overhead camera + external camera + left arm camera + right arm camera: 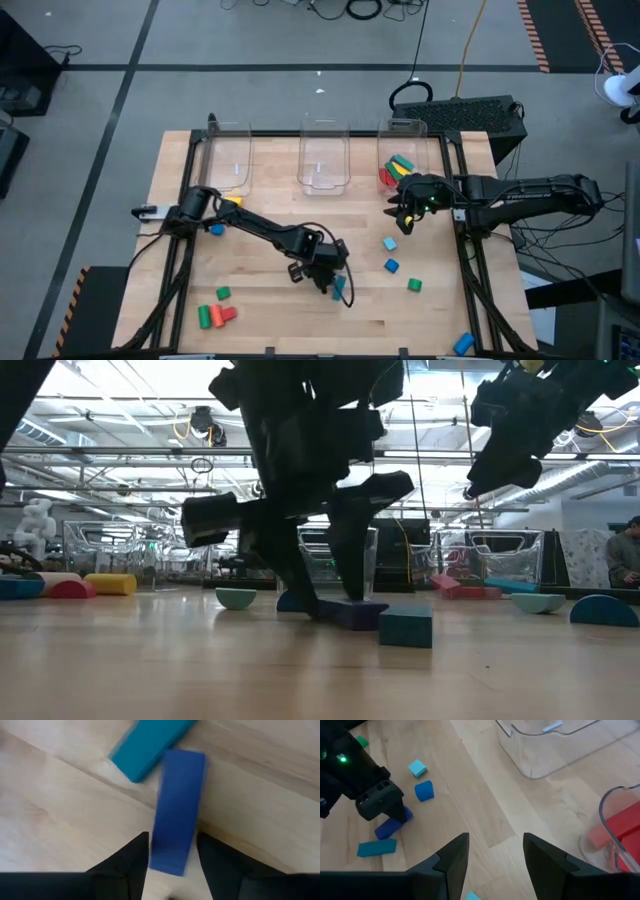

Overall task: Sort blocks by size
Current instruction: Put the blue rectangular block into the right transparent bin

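Observation:
A dark blue bar block (177, 810) lies flat on the table in the middle, with a teal bar (150, 742) just beyond its far end. My left gripper (172, 842) points steeply down over the blue bar's near end, open, with one finger on either side of it; it also shows in the high view (335, 285). My right gripper (492, 845) hangs open and empty above the table near the right bin (400, 160), which holds red, green and yellow blocks. My left gripper's fingers stand across the blue bar's near end (167, 860), coming from above. One finger (137, 852) lies right against the bar's side, and a sliver of table shows beside the other. I cannot tell whether it touches. The bar lies flat on the table.
Three clear bins (323, 160) stand along the far edge. Loose blocks lie around: a light blue cube (389, 243), a blue one (392, 265), a green one (413, 285), green and red cylinders (215, 315) near left, and blue and yellow pieces (225, 215) by the left arm.

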Controlling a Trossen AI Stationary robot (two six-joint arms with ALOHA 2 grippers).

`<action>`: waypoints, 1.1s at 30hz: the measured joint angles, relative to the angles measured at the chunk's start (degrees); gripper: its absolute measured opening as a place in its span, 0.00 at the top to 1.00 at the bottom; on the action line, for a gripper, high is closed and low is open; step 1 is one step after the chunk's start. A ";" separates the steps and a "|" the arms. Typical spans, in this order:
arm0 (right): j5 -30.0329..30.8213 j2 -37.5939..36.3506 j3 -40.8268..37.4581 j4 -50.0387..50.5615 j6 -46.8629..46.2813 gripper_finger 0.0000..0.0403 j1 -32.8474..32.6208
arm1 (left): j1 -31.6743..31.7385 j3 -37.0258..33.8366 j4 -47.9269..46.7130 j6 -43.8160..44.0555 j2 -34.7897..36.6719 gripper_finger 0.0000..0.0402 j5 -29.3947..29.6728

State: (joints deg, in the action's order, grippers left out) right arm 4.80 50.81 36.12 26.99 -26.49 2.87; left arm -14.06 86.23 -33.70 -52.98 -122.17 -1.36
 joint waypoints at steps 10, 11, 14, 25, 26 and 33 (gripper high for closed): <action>2.88 0.00 0.00 -0.16 0.80 0.57 0.00 | -0.70 -0.06 -2.88 13.43 0.26 0.57 0.41; 3.04 0.00 0.00 -0.16 0.73 0.57 0.00 | -0.70 -0.08 -2.96 15.48 0.26 0.57 0.41; 3.17 0.00 0.00 -0.23 0.31 0.57 -0.01 | -0.70 -0.14 -3.09 21.33 0.26 0.59 0.41; 12.70 0.02 0.00 -3.99 1.63 0.57 -7.26 | 0.73 -0.17 -2.78 37.82 0.26 0.73 -0.62; 13.91 0.02 0.00 -4.28 1.64 0.57 -8.35 | 1.07 -0.19 -2.60 39.20 0.26 0.73 -0.38; 16.12 1.77 0.00 -4.96 3.17 0.57 -15.81 | 2.07 -0.52 0.15 45.09 2.48 0.69 6.65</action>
State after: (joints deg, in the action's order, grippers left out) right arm 20.92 52.58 36.12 22.02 -23.33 -12.94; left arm -11.99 85.71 -33.55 -7.88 -119.69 5.29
